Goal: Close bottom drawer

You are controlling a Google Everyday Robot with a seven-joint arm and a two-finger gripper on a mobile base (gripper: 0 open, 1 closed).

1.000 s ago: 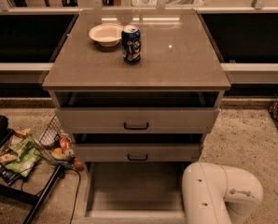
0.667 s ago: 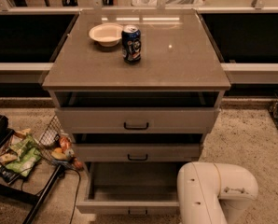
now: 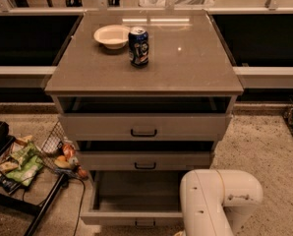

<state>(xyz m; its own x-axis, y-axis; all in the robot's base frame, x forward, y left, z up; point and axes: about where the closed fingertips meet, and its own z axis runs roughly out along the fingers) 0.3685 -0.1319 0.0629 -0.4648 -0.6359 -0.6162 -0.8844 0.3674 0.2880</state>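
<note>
The bottom drawer (image 3: 136,200) is the lowest of the cabinet's three grey-beige drawers. It stands pulled out, showing a pale bare interior. Its flat front (image 3: 117,218) with a small black handle (image 3: 145,223) is at the lower edge of the camera view. My white arm (image 3: 215,198) reaches down over the drawer's right front corner and covers it. My gripper is not in view; it lies below the picture's edge or behind the arm.
The middle drawer (image 3: 145,160) and top drawer (image 3: 144,127) are slightly out. A white bowl (image 3: 111,36) and a blue can (image 3: 138,46) stand on the cabinet top (image 3: 186,63). A black rack with snack bags (image 3: 18,163) and fruit (image 3: 68,156) stands on the floor at left.
The bottom drawer has slid inward: its front, out of view a second ago, now shows at the bottom edge. My arm has shifted left and forward with it.
</note>
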